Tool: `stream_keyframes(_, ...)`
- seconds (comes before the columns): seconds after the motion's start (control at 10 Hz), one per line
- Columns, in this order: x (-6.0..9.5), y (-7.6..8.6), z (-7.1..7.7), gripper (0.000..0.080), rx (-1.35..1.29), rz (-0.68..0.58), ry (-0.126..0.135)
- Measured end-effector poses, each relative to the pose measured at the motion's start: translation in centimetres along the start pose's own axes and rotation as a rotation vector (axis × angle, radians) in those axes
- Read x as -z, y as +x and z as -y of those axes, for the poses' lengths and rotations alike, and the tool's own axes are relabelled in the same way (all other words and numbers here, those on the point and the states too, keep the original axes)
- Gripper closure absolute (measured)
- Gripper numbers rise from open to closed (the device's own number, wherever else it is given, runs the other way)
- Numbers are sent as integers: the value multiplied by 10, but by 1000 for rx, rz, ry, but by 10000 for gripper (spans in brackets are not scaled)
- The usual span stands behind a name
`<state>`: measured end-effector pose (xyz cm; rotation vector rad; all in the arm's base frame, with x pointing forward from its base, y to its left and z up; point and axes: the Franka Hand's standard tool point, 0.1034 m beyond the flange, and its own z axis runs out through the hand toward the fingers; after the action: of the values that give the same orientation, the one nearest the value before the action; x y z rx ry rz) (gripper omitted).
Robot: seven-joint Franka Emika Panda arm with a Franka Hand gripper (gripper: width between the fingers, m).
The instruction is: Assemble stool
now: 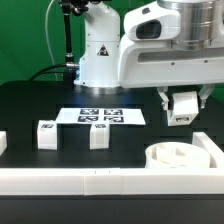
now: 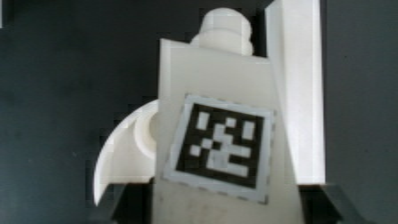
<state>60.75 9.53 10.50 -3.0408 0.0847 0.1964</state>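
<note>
Seat point(image 1: 172, 156): round, thick, rimmed white disc. Lying flat on the black counter point(image 1: 30, 105), in the near corner on the exterior view's right. Nested into the angle of the white border rail point(image 1: 90, 182). No leg seen mounted on it.

Held leg point(image 2: 217, 140): short white block with its square tag facing the wrist camera and a rounded peg at the end away from the gripper. Raised clear of the counter, above and just behind the seat, not touching it. In the wrist view, seat's curved rim showing behind the leg, off to one side. Peg therefore judged not lined up with a socket; socket itself hidden.

Gripper point(image 1: 183, 108): closed on the held leg, one finger on each side, narrow opening. Leg looks tilted in the grip.

Loose leg point(image 1: 47, 134) and second loose leg point(image 1: 98, 135): both upright, apart from each other, mid-counter toward the near edge, just in front of the marker board point(image 1: 100, 116). Another white piece point(image 1: 3, 143) at the counter's edge on the exterior view's left, cut off by the frame; cannot identify.

Step judged: bringing a first leg to the seat, insertion not begun. Next move calls for a small sideways correction to put the peg over a socket, turning the leg upright, peg down. Then a slow descent and probably a press or twist to lock. Seat braced only by the rail, so side load best kept low.
</note>
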Motion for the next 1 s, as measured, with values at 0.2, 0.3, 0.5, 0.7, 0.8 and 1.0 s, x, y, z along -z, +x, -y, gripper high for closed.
stream_keyframes(0.2,11,4,11,472,21,-126,7)
stream_keyframes(0.3,11,11,12,472,21,-220,15)
stream_keyframes(0.5,7,10,14,472,27,-319,22)
stream_keyframes(0.7,7,14,17,472,115,-451,8)
stream_keyframes(0.8,9,15,16,472,184,-445,-17)
stream_keyframes(1.0,21,24,17,472,238,-468,-33)
